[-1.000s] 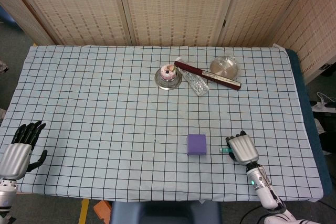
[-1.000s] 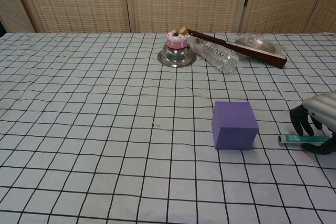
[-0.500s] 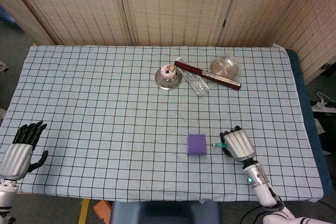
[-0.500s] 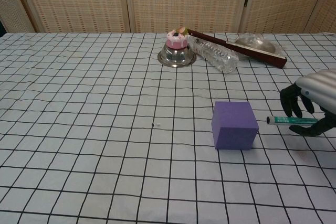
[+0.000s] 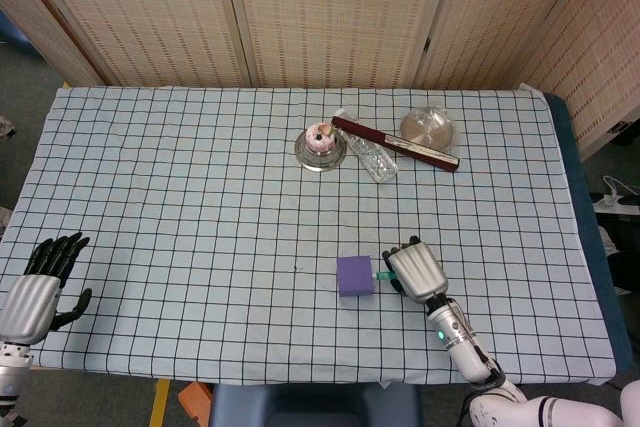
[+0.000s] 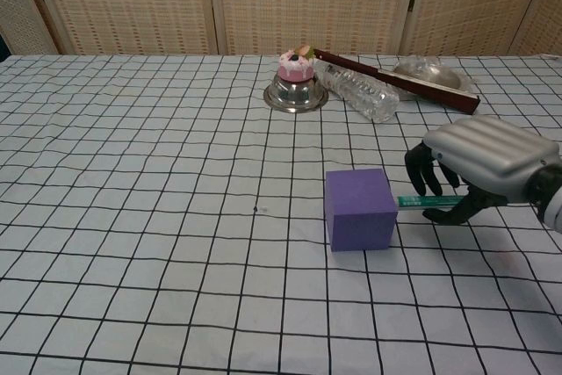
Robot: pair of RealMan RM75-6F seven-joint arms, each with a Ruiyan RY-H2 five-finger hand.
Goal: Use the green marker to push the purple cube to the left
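Near the front middle of the checked tablecloth (image 5: 200, 197) I have the small purple foam cube (image 5: 355, 275) (image 6: 359, 209) sitting flat on the cloth. My right hand (image 5: 414, 269) (image 6: 479, 167) is just to its right, knuckles up, its dark fingers (image 6: 428, 172) curled down around the slim green marker (image 6: 426, 202) (image 5: 382, 275). I'm holding the marker roughly level, pointing left at the cube; its tip reaches the cube's right face, and from the chest view it looks to be touching, though I can't be fully sure. The arm runs back toward the front right edge of the table.

My left hand (image 5: 38, 282) sits at the front left corner of the table, well apart from the cube, holding nothing, with its black fingers spread and pointing away from me.

Toward the far side of the cloth I see an upturned metal bowl (image 5: 320, 150) (image 6: 296, 94) with a pink cupcake-like thing on it, a clear plastic bottle (image 5: 372, 158) (image 6: 358, 92) lying on its side just beside it, a long dark red bar (image 5: 396, 143) (image 6: 399, 82), and a round silvery lid (image 5: 428, 128).
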